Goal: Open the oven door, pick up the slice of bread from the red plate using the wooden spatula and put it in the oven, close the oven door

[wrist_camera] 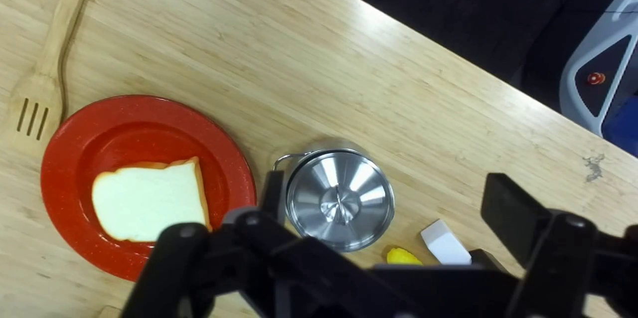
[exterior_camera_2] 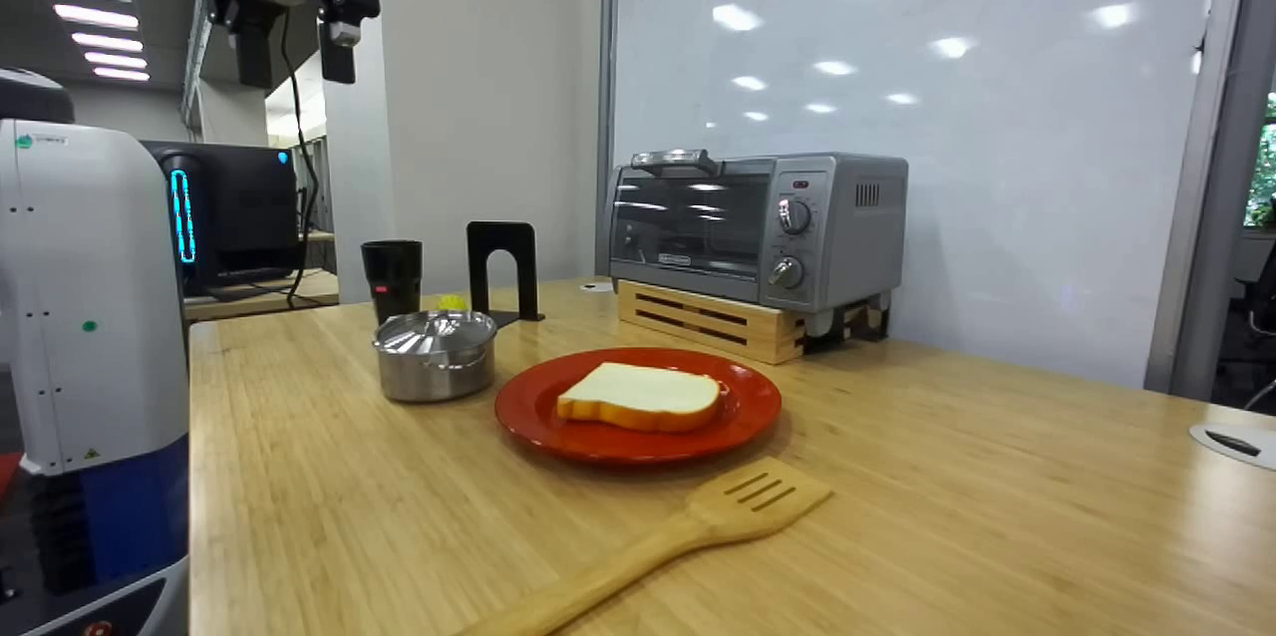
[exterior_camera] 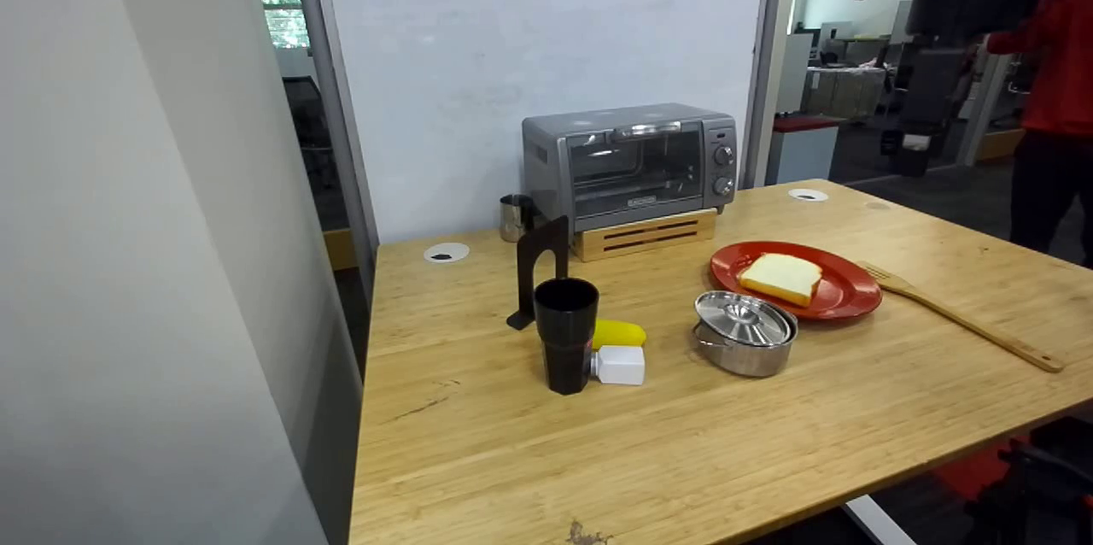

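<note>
The silver oven [exterior_camera: 657, 114] [exterior_camera_2: 877, 217] stands on a wooden rack at the back of the table, and its dark glass oven door [exterior_camera: 636, 172] [exterior_camera_2: 690, 222] is shut. The slice of bread [exterior_camera: 781, 275] [exterior_camera_2: 643, 389] [wrist_camera: 149, 203] lies flat on the red plate [exterior_camera: 845, 293] [exterior_camera_2: 743, 422] [wrist_camera: 65, 198]. The wooden spatula [exterior_camera: 965, 323] [exterior_camera_2: 688, 528] [wrist_camera: 55, 54] lies on the table beside the plate, its slotted end near the rim. My gripper [exterior_camera_2: 296, 58] [wrist_camera: 386, 193] is open and empty, high above the table. In the wrist view, the lidded pot shows below its fingers.
A lidded metal pot [exterior_camera: 745, 331] [exterior_camera_2: 436, 357] [wrist_camera: 341, 203] stands beside the plate. A black cup [exterior_camera: 566, 336] [exterior_camera_2: 392, 275], a white block [exterior_camera: 621, 365] [wrist_camera: 446, 243], a yellow object [exterior_camera: 619, 333] [wrist_camera: 402, 256] and a black bookend [exterior_camera: 527, 272] [exterior_camera_2: 503, 239] stand nearby. A metal cup [exterior_camera: 514, 218] is by the oven.
</note>
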Available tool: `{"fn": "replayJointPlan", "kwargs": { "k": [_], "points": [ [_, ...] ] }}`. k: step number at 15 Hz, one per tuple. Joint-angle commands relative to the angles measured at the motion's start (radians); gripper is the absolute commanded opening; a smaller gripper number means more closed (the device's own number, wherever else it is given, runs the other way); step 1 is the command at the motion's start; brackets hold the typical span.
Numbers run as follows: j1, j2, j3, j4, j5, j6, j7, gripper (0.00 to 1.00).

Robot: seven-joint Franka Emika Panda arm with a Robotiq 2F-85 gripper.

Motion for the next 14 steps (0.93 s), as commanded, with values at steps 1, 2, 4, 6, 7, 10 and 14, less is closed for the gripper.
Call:
{"fn": "replayJointPlan", "kwargs": {
  "k": [1, 2, 4, 6, 7, 10, 14],
  "points": [
    [0.001, 0.058, -0.043, 0.034, -0.009, 0.021, -0.099, 1.00],
    [-0.001, 0.071, -0.053, 0.040, -0.016, 0.029, -0.125, 1.00],
    [0.001, 0.113, -0.078, 0.071, -0.045, 0.037, -0.209, 1.00],
    [0.010, 0.175, -0.115, 0.123, -0.078, 0.036, -0.345, 1.00],
    [0.010, 0.213, -0.130, 0.161, -0.096, 0.024, -0.407, 1.00],
    [0.010, 0.335, -0.169, 0.271, -0.138, 0.023, -0.591, 1.00],
    [-0.013, 0.539, -0.167, 0.476, -0.181, 0.035, -0.735, 1.00]
  ]
}}
